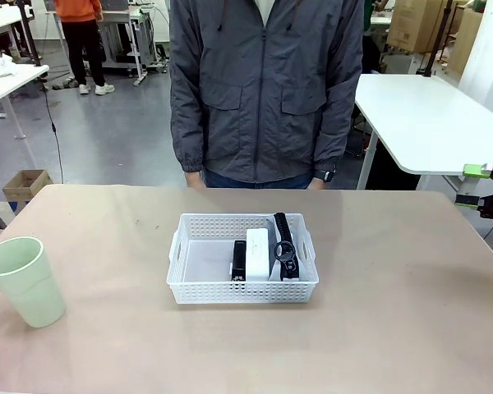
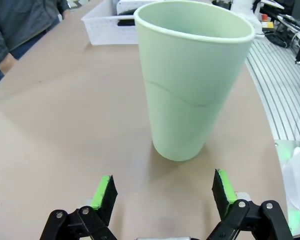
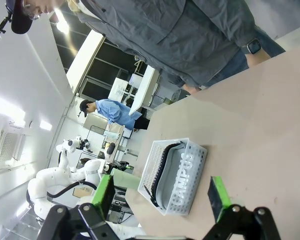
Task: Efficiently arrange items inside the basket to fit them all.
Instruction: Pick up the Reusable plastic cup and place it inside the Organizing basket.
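Note:
The white perforated basket (image 1: 222,292) sits mid-table. Inside it, at the right half, lie a black stapler (image 1: 239,259), a white box (image 1: 258,251) and a grey pouch with a black strap (image 1: 284,244), side by side. The pale green cup (image 1: 25,280) stands upright near the table's left edge. My left gripper (image 2: 162,192) is open, its green pads a little short of the cup (image 2: 192,85), with nothing held. My right gripper (image 3: 162,192) is open and empty, off the table's right side (image 1: 471,185), facing the basket (image 3: 155,165) from afar.
A person in a grey jacket (image 1: 263,90) stands at the far edge, hands low by the table. The basket's left half (image 1: 204,261) is bare. Bare brown tabletop (image 1: 394,328) lies all around the basket. Beyond the cup, the basket's wall (image 2: 102,25) is visible.

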You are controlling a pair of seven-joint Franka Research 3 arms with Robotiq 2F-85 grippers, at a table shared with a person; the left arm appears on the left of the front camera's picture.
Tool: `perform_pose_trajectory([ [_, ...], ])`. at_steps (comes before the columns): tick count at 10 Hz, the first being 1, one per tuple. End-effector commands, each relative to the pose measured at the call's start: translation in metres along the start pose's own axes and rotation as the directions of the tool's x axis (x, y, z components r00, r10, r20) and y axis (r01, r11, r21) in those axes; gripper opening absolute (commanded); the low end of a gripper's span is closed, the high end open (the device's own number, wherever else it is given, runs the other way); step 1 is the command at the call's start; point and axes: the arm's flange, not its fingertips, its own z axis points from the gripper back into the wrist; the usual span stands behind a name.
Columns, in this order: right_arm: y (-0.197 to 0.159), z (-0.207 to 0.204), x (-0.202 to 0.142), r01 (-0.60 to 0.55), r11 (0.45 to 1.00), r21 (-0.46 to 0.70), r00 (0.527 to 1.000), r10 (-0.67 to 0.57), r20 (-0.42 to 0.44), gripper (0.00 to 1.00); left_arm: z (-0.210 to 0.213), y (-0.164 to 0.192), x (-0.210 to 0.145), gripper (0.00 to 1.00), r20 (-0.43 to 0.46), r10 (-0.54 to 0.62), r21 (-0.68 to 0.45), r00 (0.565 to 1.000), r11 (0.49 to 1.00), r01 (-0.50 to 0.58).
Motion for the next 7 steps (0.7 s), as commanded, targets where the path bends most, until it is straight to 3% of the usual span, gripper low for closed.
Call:
perform_pose_trajectory([
  [1, 0.003, 0.001, 0.001, 0.007, 1.000, 0.008, 1.000, -0.007, -0.001, 1.00, -0.015, 0.001, -0.021, 1.00, -0.009, -0.041, 0.007, 0.999, 0.999, 0.041],
  [7, 0.003, 0.001, 0.001, 0.007, 1.000, 0.008, 1.000, -0.007, -0.001, 1.00, -0.047, 0.000, -0.029, 1.00, 0.025, -0.079, -0.061, 0.997, 0.995, 0.081],
])
